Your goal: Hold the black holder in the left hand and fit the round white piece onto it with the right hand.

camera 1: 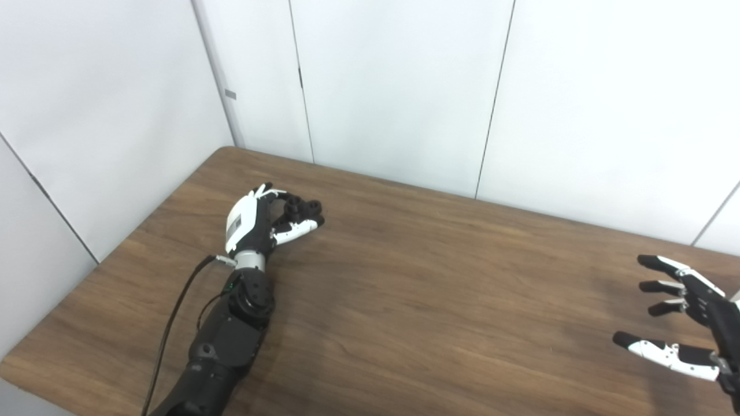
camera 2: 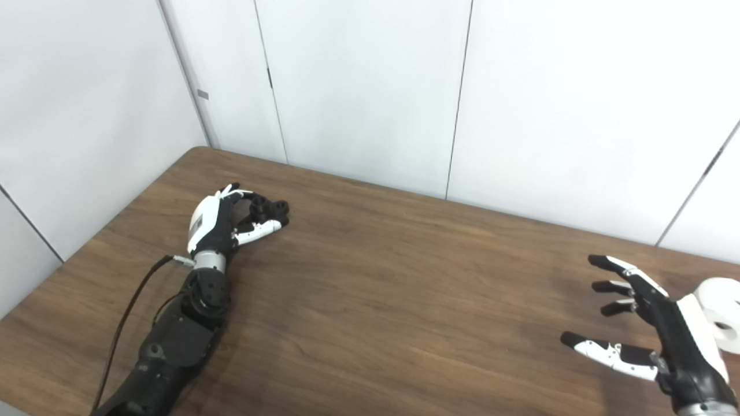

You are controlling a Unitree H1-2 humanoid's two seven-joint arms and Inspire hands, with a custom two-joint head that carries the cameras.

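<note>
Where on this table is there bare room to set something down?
The wide middle of the table, between the left robot hand around the black holder and the open right robot hand, is bare. The white roll crowds the right edge.

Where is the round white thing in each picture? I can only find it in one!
Left eye view: the round white piece is barely in this picture; the right hand sits at the right edge with only a thin sliver of white beyond it.
Right eye view: the round white piece is at the far right edge, on the table, just behind the open right hand.
Shared landmark: the left hand closed on the black holder, at the table's left side.
</note>
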